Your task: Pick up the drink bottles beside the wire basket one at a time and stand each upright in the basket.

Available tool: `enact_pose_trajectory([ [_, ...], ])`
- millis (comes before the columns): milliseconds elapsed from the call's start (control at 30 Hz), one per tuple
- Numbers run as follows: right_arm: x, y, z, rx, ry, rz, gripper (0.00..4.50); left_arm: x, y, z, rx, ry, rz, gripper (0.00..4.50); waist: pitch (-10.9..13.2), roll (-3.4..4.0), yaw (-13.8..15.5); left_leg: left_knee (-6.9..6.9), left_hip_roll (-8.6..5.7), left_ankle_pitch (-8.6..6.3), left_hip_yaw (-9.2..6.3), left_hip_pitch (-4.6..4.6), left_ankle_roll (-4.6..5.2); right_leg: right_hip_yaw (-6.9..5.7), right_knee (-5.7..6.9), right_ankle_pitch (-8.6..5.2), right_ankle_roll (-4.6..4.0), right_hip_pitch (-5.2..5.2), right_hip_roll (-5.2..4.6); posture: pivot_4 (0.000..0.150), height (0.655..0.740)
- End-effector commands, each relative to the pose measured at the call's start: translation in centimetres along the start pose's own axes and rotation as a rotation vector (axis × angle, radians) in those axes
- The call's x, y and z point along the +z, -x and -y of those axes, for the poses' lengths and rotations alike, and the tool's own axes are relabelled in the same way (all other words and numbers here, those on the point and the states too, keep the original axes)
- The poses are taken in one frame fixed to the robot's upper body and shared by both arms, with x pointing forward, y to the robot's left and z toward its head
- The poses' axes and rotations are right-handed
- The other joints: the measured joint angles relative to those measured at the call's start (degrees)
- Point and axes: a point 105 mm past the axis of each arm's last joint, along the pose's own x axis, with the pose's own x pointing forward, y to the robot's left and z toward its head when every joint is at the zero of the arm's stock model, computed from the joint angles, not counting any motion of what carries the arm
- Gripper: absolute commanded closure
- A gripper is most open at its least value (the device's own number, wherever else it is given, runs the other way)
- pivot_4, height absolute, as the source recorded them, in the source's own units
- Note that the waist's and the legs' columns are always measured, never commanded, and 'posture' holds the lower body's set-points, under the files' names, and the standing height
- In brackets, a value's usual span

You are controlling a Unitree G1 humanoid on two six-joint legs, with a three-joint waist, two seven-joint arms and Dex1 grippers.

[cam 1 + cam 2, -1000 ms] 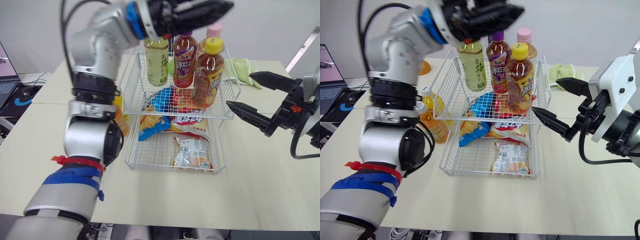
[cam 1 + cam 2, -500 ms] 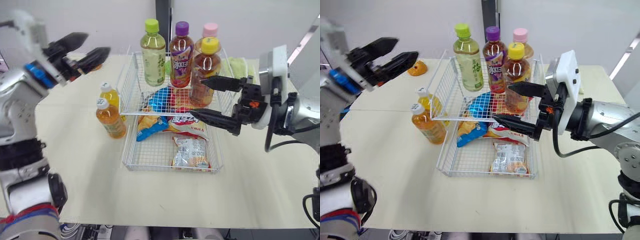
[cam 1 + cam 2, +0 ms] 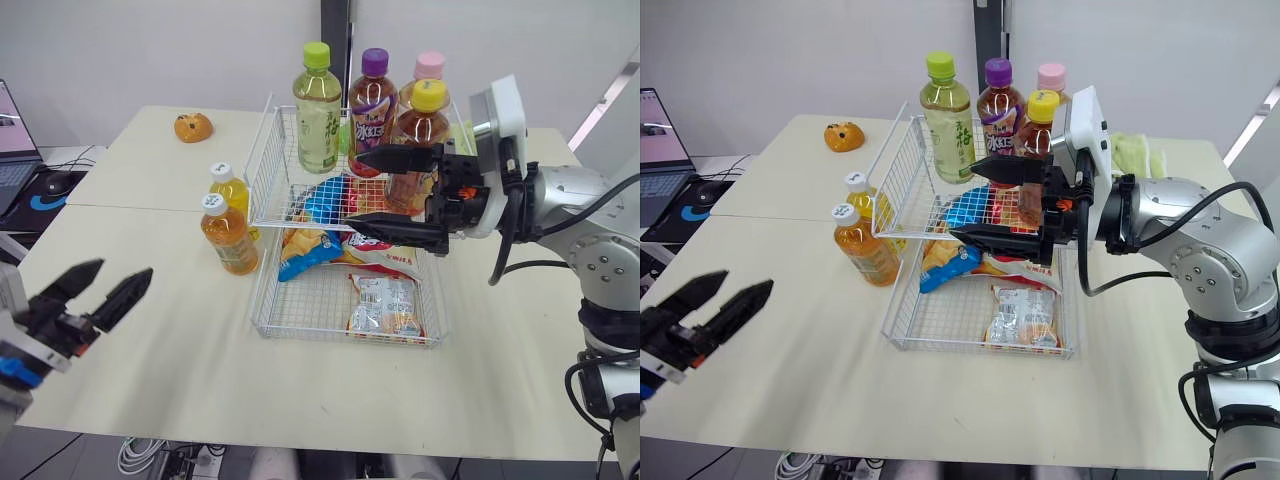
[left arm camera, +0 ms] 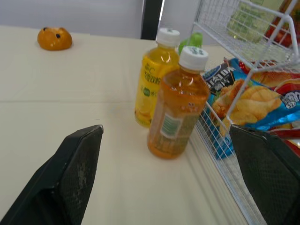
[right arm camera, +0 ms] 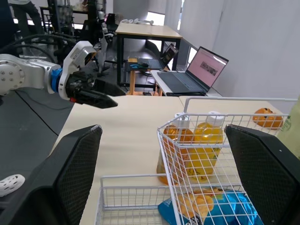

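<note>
An orange bottle [image 3: 228, 238] and a yellow bottle [image 3: 232, 192], both white-capped, stand upright just beside the wire basket [image 3: 262, 285], ahead of the left claw [image 3: 118, 272], its fingers spread apart. The right claw [image 3: 356, 187], also spread, hangs over the basket, partly hiding a yellow-capped bottle [image 3: 428, 100].

Table [image 3: 170, 385] bears wire basket [image 3: 340, 332], orange bottle [image 3: 229, 240], yellow bottle [image 3: 232, 190], bun [image 3: 193, 127].

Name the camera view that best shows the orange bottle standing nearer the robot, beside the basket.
The left wrist view: the orange bottle stands close, whole from white cap to base, unobstructed. Both eye views show it small, upright beside the wire basket. The right wrist view catches it partly, through the basket's wire.
</note>
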Motion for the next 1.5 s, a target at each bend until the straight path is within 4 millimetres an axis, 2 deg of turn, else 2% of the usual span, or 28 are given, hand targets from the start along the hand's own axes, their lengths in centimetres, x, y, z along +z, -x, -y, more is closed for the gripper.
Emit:
enact_pose_trajectory([
  [33,1.1,0.1,0.1,0.005,0.055,0.024,0.00,1.3,-0.2,0.8,-0.018,-0.061,0.049,0.04,0.0,0.00,0.0,-0.01,0.00,-0.02,-0.04,0.06,0.04,-0.04,0.00,0.00,0.00,0.07,0.00,0.150,0.7400],
  [200,1.1,0.3,0.0,-0.016,0.061,0.022,0.00,2.4,-4.4,1.6,-0.073,-0.116,0.108,0.04,0.0,0.00,0.4,-0.02,-0.04,-0.04,-0.17,0.17,0.07,-0.13,0.01,0.02,-0.04,0.25,0.01,0.150,0.7400],
  [400,1.1,0.9,0.0,-0.084,0.063,0.018,0.00,2.5,-10.1,2.5,-0.103,-0.184,0.146,0.04,0.0,0.01,0.6,-0.05,-0.06,-0.02,-0.16,0.17,0.04,-0.09,-0.05,0.03,-0.04,0.27,0.02,0.150,0.7400],
  [667,1.2,1.5,-0.4,-0.139,0.076,-0.003,0.00,2.7,-13.9,3.1,-0.134,-0.230,0.170,0.04,0.0,0.02,0.0,-0.09,-0.05,-0.02,-0.12,0.15,0.04,-0.07,-0.11,0.02,-0.04,0.23,0.03,0.150,0.7400],
  [933,1.3,1.9,-0.6,-0.169,0.085,-0.019,0.00,1.7,-14.8,2.7,-0.141,-0.246,0.140,0.04,0.0,0.03,-0.2,-0.10,-0.04,0.02,-0.11,0.15,-0.04,-0.06,-0.11,0.02,-0.03,0.22,0.03,0.150,0.7400],
  [1267,1.5,1.9,-0.7,-0.176,0.092,-0.023,0.00,1.6,-15.1,2.8,-0.150,-0.223,0.147,3.08,0.0,0.03,-0.2,-0.10,-0.04,0.01,-0.11,0.14,-0.02,-0.06,-0.12,0.02,-0.03,0.22,0.03,0.150,0.7400],
  [1400,1.6,2.0,-0.5,-0.177,0.096,-0.023,0.00,2.1,-14.6,2.2,-0.141,-0.228,0.156,3.13,0.0,0.03,-0.2,-0.10,-0.05,0.01,-0.11,0.13,-0.02,-0.06,-0.13,0.02,-0.03,0.22,0.03,0.150,0.7400],
  [1500,1.6,1.9,-0.5,-0.171,0.096,-0.022,0.00,4.1,-13.6,2.6,-0.208,-0.180,0.204,3.13,0.0,0.02,-0.3,-0.11,-0.04,0.01,-0.11,0.13,-0.02,-0.06,-0.13,0.01,-0.02,0.21,0.03,0.150,0.7400],
])
